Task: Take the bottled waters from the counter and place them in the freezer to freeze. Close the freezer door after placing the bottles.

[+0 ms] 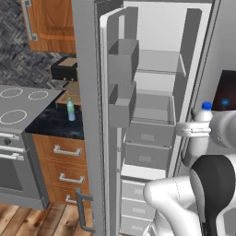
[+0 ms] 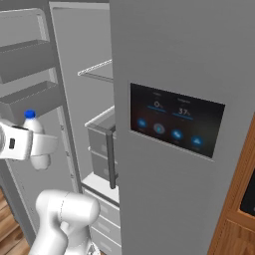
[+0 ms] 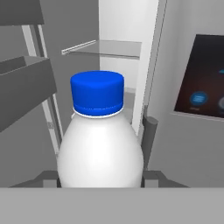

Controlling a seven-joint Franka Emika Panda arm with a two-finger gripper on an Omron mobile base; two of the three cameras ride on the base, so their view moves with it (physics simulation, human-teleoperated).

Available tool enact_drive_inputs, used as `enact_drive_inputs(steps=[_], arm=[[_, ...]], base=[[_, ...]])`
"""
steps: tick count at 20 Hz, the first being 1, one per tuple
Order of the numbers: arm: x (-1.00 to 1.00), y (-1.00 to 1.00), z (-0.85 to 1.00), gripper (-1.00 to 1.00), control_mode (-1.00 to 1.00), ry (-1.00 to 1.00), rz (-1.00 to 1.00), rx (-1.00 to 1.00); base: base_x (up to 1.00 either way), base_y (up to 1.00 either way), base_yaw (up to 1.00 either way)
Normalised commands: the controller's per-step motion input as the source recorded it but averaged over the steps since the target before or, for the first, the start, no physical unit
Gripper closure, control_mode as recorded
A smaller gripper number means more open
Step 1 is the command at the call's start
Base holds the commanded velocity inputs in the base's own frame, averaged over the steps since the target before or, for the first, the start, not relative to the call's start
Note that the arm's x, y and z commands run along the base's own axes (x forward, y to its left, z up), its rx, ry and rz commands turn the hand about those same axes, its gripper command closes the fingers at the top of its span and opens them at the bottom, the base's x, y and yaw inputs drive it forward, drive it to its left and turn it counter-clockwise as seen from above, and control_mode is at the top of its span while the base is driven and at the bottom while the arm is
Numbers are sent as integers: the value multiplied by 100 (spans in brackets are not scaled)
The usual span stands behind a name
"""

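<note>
Before the open freezer [image 1: 156, 87], the gripper [image 1: 199, 129] is clamped on the white bottle [image 1: 201, 124], blue cap up, upright, level with the grey drawers [image 1: 148, 138]. Over on the counter [image 1: 55, 123], the green-capped bottle [image 1: 70, 109] stands beside the freezer door [image 1: 88, 115].
</note>
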Motion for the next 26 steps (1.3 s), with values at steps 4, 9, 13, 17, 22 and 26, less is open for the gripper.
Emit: enact_drive_inputs(steps=[4, 9, 13, 17, 22, 26], arm=[[17, 14, 2, 100, -100, -3, 2, 0], [52, 6, 32, 100, -100, -6, -1, 7], [50, 0, 43, 100, -100, -8, -1, 5], [25, 1, 44, 100, -100, -14, 1, -1], [35, 0, 25, 100, -100, -13, 1, -3], [51, 0, 17, 100, -100, -3, 9, -3]], base=[[0, 0, 0], [0, 0, 0], [0, 0, 0], [0, 0, 0], [0, 0, 0], [0, 0, 0]])
